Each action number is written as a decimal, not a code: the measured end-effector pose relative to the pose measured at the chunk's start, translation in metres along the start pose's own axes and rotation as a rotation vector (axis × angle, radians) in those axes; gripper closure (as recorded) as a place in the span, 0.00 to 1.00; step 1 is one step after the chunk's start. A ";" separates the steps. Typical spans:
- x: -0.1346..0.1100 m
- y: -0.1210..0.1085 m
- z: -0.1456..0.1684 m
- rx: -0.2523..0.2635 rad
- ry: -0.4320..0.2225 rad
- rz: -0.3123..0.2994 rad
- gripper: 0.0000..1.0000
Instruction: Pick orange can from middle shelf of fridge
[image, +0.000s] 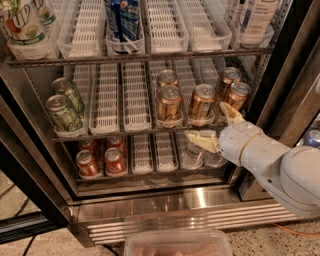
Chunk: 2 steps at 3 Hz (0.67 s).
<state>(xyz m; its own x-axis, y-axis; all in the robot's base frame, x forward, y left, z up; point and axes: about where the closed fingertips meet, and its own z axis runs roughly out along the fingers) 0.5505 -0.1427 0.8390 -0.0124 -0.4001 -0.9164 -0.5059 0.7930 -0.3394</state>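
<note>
The fridge (165, 207) stands open. On its middle shelf (135, 129) stand several copper-orange cans: two in one lane (169, 104), one (201, 102) in the lane to its right, and two at the far right (236, 95). My gripper (214, 123) is at the front edge of this shelf, just below and in front of the right-hand orange cans. Its cream fingers (201, 139) are spread apart and hold nothing. One finger points left below the shelf edge, the other points up beside the far-right can.
Two green cans (64, 111) stand at the shelf's left. Red cans (101, 159) and clear cups (192, 156) sit on the bottom tier. A few drinks stand on the top tier. A dark door frame (295, 65) is at the right. A plastic tub (177, 242) sits below.
</note>
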 end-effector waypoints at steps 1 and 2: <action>-0.001 -0.001 0.003 0.012 -0.004 0.004 0.28; -0.001 -0.004 0.006 0.035 -0.008 0.012 0.37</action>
<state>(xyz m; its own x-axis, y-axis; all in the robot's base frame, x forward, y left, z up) 0.5578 -0.1432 0.8399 -0.0111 -0.3872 -0.9219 -0.4750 0.8134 -0.3359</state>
